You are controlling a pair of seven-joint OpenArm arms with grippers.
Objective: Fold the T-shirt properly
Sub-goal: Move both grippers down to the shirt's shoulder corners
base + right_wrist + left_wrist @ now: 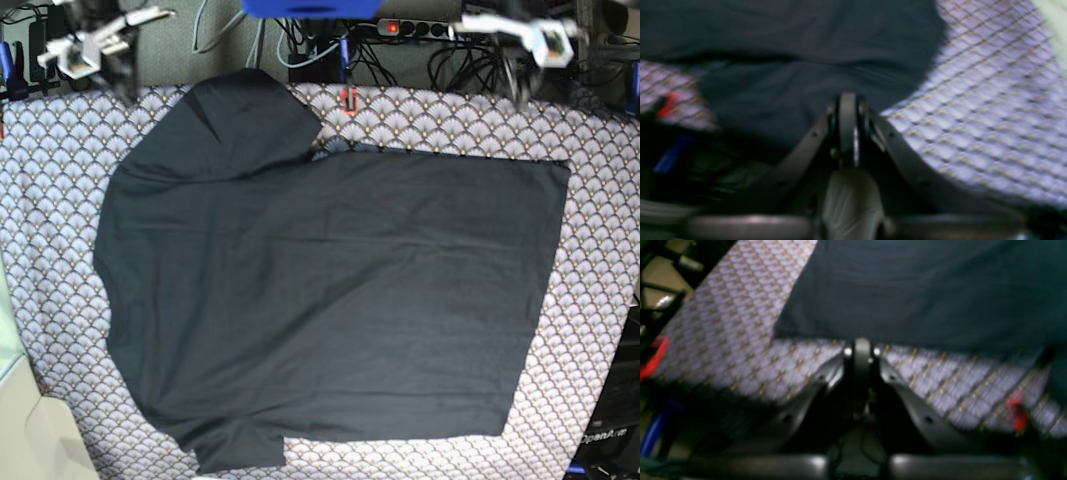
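On scalloped tablecloth (600, 300) | matte charcoal T-shirt (330, 300) | flat, soft creases

A pale scallop-patterned cloth (600, 250) covers the surface; behind its far edge, tangled cables (300, 45) and a power strip (415, 28) lie on grey floor

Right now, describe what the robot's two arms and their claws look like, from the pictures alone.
In the base view both arms show as white and light-grey housings with dark parts, at the top corners. The left claw is black, with two dark-grey fingers bearing small holes and silvery screws near the tip. The right claw looks alike, with a pale grey part beneath. Both wrist views are blurred.
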